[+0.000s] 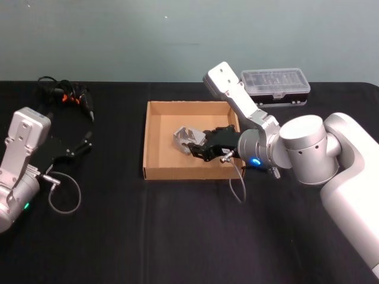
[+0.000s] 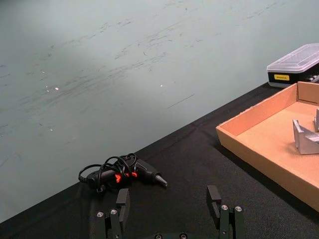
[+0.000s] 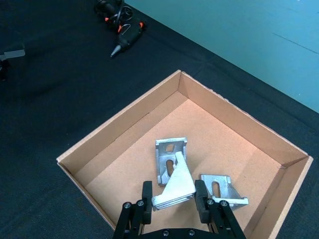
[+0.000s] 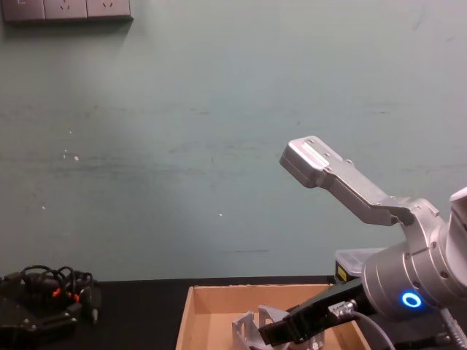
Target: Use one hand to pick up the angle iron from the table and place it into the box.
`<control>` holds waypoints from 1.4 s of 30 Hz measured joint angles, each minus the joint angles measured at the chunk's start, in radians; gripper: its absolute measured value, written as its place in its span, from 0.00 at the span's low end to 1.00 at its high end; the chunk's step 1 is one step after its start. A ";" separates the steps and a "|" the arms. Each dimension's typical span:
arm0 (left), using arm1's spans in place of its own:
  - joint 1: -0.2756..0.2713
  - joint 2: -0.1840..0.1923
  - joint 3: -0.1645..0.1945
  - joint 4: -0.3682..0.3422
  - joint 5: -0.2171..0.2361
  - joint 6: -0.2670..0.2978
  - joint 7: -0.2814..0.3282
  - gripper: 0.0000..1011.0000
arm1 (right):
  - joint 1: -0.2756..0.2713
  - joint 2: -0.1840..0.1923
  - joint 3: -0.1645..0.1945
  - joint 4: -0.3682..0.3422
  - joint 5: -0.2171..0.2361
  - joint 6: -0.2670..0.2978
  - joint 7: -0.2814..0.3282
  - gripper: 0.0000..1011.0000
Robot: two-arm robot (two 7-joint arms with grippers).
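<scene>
Right gripper (image 3: pixel 173 200) hangs over the near part of the box (image 1: pixel 155 173), jaws opening around an angle iron (image 3: pixel 174 185) so it can drop beside two more brackets (already on the box floor). Left gripper (image 2: pixel 171 213) hovers parked, jaws open, above the surface (image 1: pixel 118 231) left of the box.

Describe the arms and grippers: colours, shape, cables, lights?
Both arms are boxy silver-grey metal with rounded joints. The right arm carries a blue ring light, the left arm a small green one. Each has a thin grey cable looping from the wrist. The right gripper and left gripper are black jointed claws with silver screws.
</scene>
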 joint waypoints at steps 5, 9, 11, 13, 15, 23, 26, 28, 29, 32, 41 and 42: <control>0.000 0.000 0.000 0.000 0.000 0.000 0.000 1.00 | 0.000 0.000 0.000 -0.001 0.001 0.000 0.000 0.64; 0.000 0.000 0.000 0.000 0.000 0.000 0.000 1.00 | -0.001 0.001 0.000 -0.001 0.001 -0.001 0.000 0.75; 0.000 0.000 0.000 0.000 0.000 0.000 0.000 1.00 | -0.001 0.001 0.000 -0.001 0.001 -0.001 0.000 0.79; 0.000 0.000 0.000 0.000 0.000 0.000 0.000 1.00 | -0.001 0.001 0.000 -0.001 0.001 -0.001 0.000 0.85; 0.000 0.000 0.000 0.000 0.000 0.000 0.000 1.00 | -0.001 0.001 0.000 -0.002 0.001 -0.001 0.000 0.90; 0.000 0.000 0.000 0.000 0.000 0.000 0.000 1.00 | -0.001 0.001 0.000 -0.002 0.001 -0.001 0.000 0.99; 0.000 0.000 0.000 0.000 0.000 0.000 0.000 1.00 | -0.001 0.001 0.000 -0.002 0.001 -0.001 0.000 0.99; 0.000 0.000 0.000 0.000 0.000 0.000 0.000 1.00 | -0.001 0.001 0.000 -0.002 0.001 -0.001 0.000 0.99; 0.000 0.000 0.000 0.000 0.000 0.000 0.000 1.00 | -0.001 0.001 0.000 -0.002 0.001 -0.001 0.000 0.99; 0.000 0.000 0.000 0.000 0.000 0.000 0.000 1.00 | -0.003 0.001 0.002 -0.005 0.000 -0.003 -0.001 0.99; 0.000 0.000 0.000 0.000 0.000 0.000 0.000 1.00 | -0.071 0.006 0.044 -0.083 -0.012 -0.061 -0.041 0.99; 0.000 0.000 0.000 0.000 0.000 0.000 0.000 1.00 | -0.081 0.008 0.047 -0.093 -0.014 -0.068 -0.045 0.99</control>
